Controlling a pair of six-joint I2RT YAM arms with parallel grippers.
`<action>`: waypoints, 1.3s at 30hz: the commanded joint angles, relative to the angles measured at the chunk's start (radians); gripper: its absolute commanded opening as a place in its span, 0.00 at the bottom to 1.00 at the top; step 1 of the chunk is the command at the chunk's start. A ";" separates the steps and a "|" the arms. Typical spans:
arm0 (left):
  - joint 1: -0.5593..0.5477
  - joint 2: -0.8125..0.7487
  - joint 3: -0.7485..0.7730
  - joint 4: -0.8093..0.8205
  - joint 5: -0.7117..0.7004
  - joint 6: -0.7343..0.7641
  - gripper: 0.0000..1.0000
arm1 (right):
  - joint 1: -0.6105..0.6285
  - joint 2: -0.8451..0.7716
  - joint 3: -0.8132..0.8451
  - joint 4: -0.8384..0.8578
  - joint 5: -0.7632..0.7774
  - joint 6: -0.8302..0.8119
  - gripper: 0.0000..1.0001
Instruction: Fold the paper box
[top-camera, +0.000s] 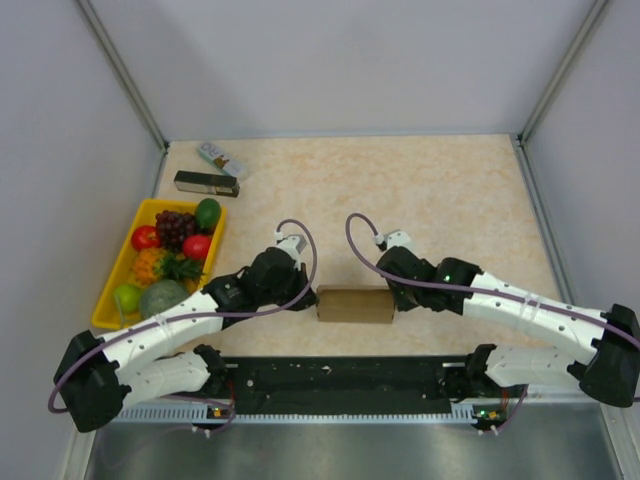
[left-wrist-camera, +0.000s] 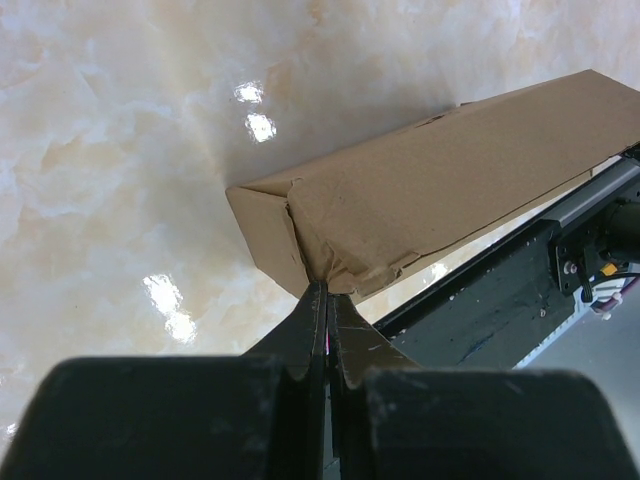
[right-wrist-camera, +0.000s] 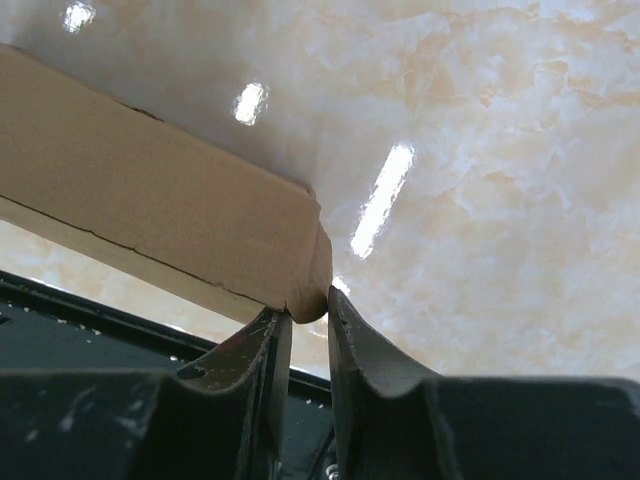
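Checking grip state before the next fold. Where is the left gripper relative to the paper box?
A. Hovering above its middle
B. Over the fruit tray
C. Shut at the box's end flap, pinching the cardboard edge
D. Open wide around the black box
C: in the left wrist view the left gripper has its fingers pressed together at the crumpled end flap of the paper box.

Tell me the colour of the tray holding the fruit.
Yellow; the tray shows best in the top external view, at the table's left.
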 joint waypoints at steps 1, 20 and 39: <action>-0.010 0.023 0.010 -0.066 -0.006 0.016 0.00 | 0.010 -0.025 0.057 0.032 0.024 -0.003 0.21; -0.038 0.041 0.018 -0.084 -0.057 0.020 0.00 | 0.010 0.031 0.153 -0.023 -0.093 0.011 0.00; -0.043 0.004 -0.014 0.014 -0.057 0.040 0.38 | 0.009 0.002 0.073 0.036 -0.124 0.051 0.00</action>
